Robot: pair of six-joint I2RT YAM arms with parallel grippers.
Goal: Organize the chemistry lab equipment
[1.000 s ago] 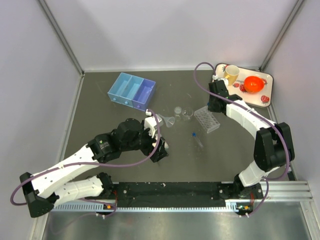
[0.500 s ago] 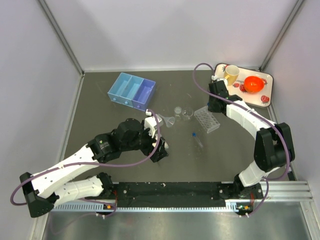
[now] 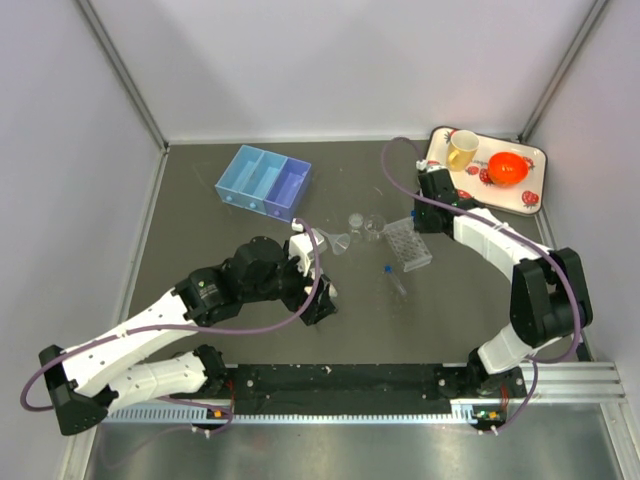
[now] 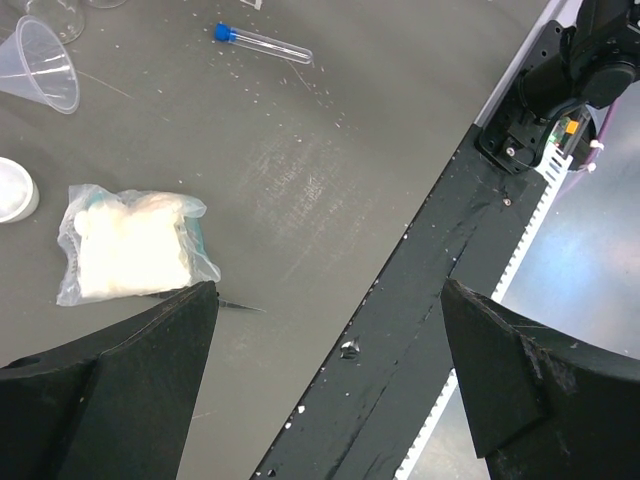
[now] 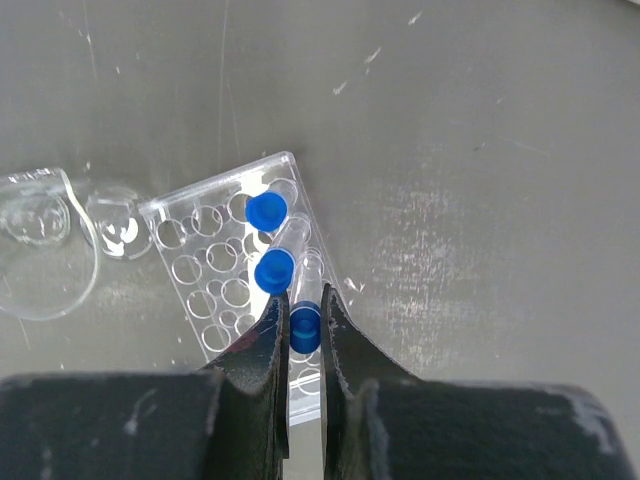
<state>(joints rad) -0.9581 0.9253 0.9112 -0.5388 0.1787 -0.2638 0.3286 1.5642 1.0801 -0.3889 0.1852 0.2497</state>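
Observation:
My right gripper (image 5: 305, 315) is shut on a blue-capped tube (image 5: 305, 328) that stands in the clear tube rack (image 5: 215, 265). Two more blue-capped tubes (image 5: 274, 270) stand in the rack beside it. In the top view the rack (image 3: 410, 245) lies right of centre under my right gripper (image 3: 420, 220). My left gripper (image 4: 328, 300) is open and empty, high above the bag of white material (image 4: 135, 250). A loose blue-capped tube (image 4: 262, 42) and the clear funnel (image 4: 45, 65) lie farther off. The blue three-compartment tray (image 3: 265, 181) sits at the back left.
Two tiny clear beakers (image 3: 366, 224) stand between the funnel (image 3: 340, 243) and the rack. The strawberry-patterned tray (image 3: 535, 165) with a yellow mug (image 3: 462, 150) and an orange bowl (image 3: 509, 168) sits at the back right. A black rail (image 4: 420, 330) runs along the front edge.
My right gripper has shifted slightly left and nearer, and the rack has moved a little with it. The left arm has not moved.

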